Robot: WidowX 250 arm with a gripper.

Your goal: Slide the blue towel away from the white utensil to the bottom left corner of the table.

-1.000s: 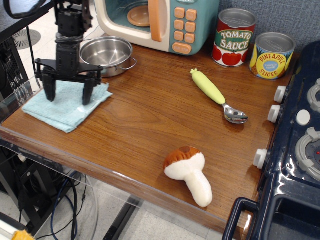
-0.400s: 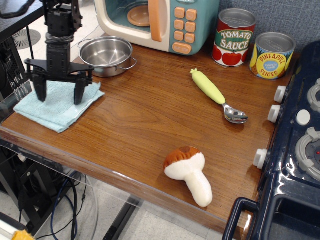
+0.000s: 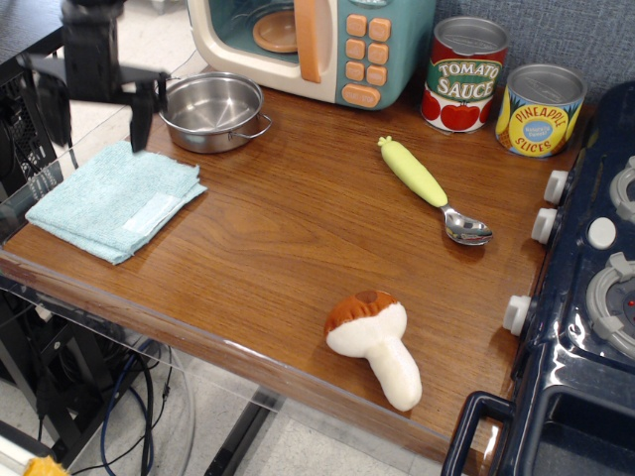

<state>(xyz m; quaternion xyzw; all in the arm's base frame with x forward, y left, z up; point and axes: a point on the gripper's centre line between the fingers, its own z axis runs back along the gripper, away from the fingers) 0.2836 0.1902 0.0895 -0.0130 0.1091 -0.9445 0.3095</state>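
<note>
Brown wood-grain table (image 3: 298,228) bears our light blue folded terry towel (image 3: 114,201), soft and limp. We would press its middle; our black gripper (image 3: 94,109) hangs spread, empty.

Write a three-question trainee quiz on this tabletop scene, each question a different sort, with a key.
1. True or false: the gripper is clamped on the blue towel.
2. Which object lies nearest the table's front edge? A) spoon B) toy mushroom C) steel pot
3. Fill in: the can beside the tomato sauce can is labelled ____ slices.

Key: 1 false, it is raised above the towel with fingers spread; 2 B; 3 pineapple.
</note>
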